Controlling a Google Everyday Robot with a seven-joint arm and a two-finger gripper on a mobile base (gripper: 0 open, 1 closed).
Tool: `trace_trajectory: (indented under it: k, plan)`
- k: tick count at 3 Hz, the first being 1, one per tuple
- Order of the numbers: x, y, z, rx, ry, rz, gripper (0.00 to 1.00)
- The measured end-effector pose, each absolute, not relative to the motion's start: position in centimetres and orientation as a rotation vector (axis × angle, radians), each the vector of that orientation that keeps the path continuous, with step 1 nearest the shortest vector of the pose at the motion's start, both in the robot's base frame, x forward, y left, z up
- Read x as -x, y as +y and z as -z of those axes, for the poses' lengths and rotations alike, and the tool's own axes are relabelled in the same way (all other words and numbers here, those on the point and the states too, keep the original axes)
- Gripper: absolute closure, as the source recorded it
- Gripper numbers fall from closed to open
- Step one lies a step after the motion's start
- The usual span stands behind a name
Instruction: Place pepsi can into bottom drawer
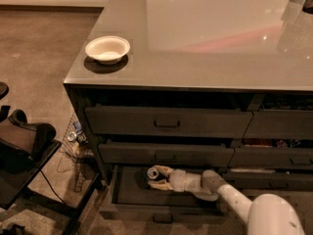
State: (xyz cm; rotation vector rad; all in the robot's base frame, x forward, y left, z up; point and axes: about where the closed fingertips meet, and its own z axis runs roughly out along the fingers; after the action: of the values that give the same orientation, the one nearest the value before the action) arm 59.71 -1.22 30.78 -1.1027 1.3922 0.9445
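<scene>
Gripper: the gripper [156,178] is down inside the open bottom drawer [142,213], left of centre, with the pale arm [234,199] reaching in from the lower right.
Fingers: one pale finger above and one below, clamped on the pepsi can [153,172].
Can: held low over the drawer floor, silver top tipped toward the upper left; I cannot tell whether its base touches the floor.
Step in hand: set-down and release, by my reading.
Method: bring the can upright and lower it until it rests on the floor before parting the fingers. A tilted release would likely let it roll toward the left wall.
Retreat: open just enough to clear the can, then back out along the arm's line and stay low. The middle drawer [166,154] front hangs just above the wrist, so lifting early risks a knock.
Progress: the can is already inside the right drawer — only letting go and withdrawing remain.
Surface: a grey glossy countertop [210,38] with a broad pale reflection; a white bowl [107,49] sits near its front-left corner, well apart from the work.
Cabinet: dark grey, with the top drawer [168,123] partly open and narrower drawers to the right.
Room: brown carpet [34,58]; a black chair-like frame [24,141] stands at left, and a wire rack [73,141] holding small items leans beside the cabinet — contents too small to name.
</scene>
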Motion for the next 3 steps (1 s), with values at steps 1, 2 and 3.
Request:
trace_trajectory:
  k: [1, 2, 3]
  plan:
    - [-60.1, 0.4, -27.5, 1.116, 1.396, -0.967, 1.0]
    - [-59.7, 1.4, -23.6, 1.116, 1.442, -0.993, 0.97]
    - [-59.6, 1.6, -23.8, 1.117, 1.438, -0.997, 0.75]
